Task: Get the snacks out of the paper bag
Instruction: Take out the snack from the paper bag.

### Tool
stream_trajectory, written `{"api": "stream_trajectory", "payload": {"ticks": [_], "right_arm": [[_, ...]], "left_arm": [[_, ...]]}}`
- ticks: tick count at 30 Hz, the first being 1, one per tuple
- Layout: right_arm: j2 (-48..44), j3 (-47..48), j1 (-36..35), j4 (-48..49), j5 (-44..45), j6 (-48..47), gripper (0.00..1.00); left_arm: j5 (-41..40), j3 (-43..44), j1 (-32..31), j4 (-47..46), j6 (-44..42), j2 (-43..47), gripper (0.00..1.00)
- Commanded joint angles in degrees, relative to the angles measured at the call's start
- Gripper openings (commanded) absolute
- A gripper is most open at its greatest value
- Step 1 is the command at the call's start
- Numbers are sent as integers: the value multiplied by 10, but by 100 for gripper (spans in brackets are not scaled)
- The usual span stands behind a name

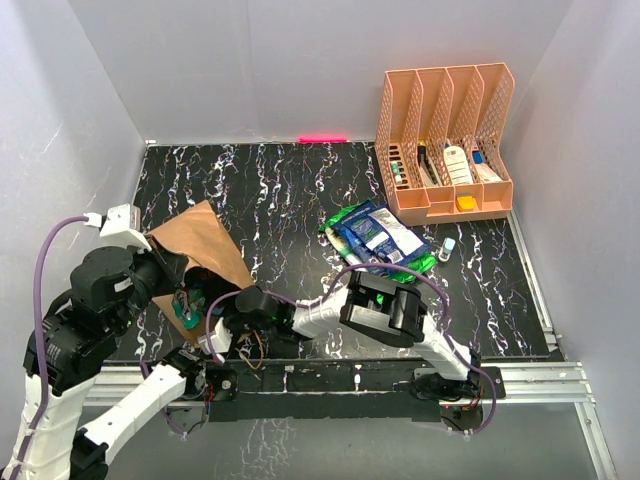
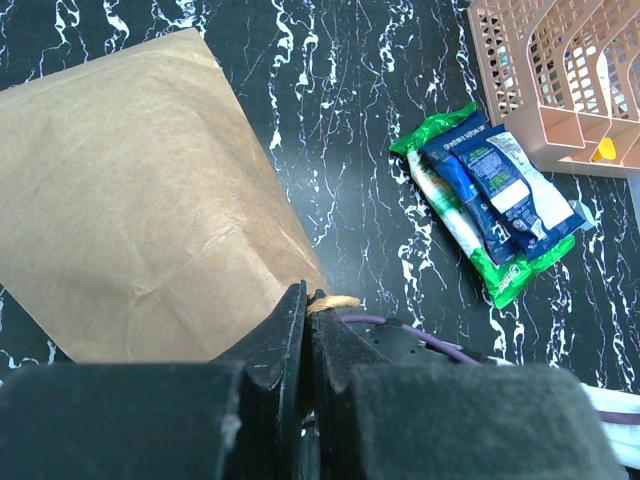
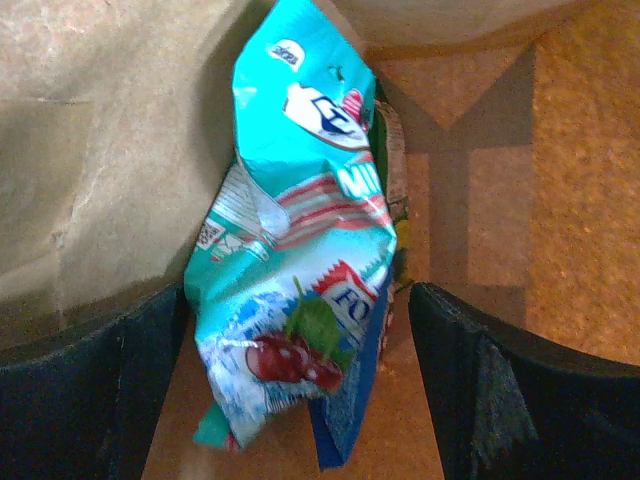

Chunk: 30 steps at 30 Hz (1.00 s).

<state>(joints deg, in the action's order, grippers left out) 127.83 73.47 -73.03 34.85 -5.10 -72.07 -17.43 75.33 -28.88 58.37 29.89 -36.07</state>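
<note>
The brown paper bag (image 1: 196, 247) lies on its side at the left of the table, mouth toward the arms. My left gripper (image 2: 308, 296) is shut on the bag's twisted paper handle (image 2: 338, 300), above the bag's mouth (image 1: 178, 276). My right gripper (image 3: 300, 400) is inside the bag, open, with a finger (image 3: 90, 400) on each side of a teal-green packet (image 3: 300, 230) without touching it. A second packet (image 3: 396, 150) is half hidden behind it. The large green packet (image 1: 352, 222) and the dark blue packet (image 1: 385, 238) on top of it lie on the table at centre right.
The orange slotted file rack (image 1: 446, 140) with small bottles and tubes stands at the back right. A small bottle (image 1: 446, 247) lies beside the packets. The right arm (image 1: 330, 310) stretches across the near edge toward the bag. White walls enclose the table.
</note>
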Motion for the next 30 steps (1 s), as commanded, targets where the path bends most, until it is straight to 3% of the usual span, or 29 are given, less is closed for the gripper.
{"api": "stream_trajectory", "payload": {"ticks": [1, 7, 14, 17, 22, 25, 27, 30], "right_arm": [[27, 54, 1, -17, 3, -30, 93], [31, 48, -1, 8, 26, -30, 74], [-15, -4, -3, 28, -2, -13, 36], [-30, -16, -3, 41, -12, 7, 27], [-88, -55, -9, 33, -29, 57, 20], [-134, -74, -10, -15, -65, 108, 16], [-162, -84, -11, -54, -81, 163, 8], [-208, -102, -14, -100, -98, 236, 7]], "left_arm": [[8, 18, -2, -8, 3, 0, 0], [9, 12, -2, -12, 4, 1, 0], [9, 5, -2, -14, 3, 4, 0], [10, 5, -2, -16, 3, 2, 0], [5, 8, -2, -14, 0, 3, 0], [3, 7, -2, -15, -2, 4, 0], [4, 5, -2, -20, -4, 3, 0], [6, 2, -2, -26, -6, 1, 0]]}}
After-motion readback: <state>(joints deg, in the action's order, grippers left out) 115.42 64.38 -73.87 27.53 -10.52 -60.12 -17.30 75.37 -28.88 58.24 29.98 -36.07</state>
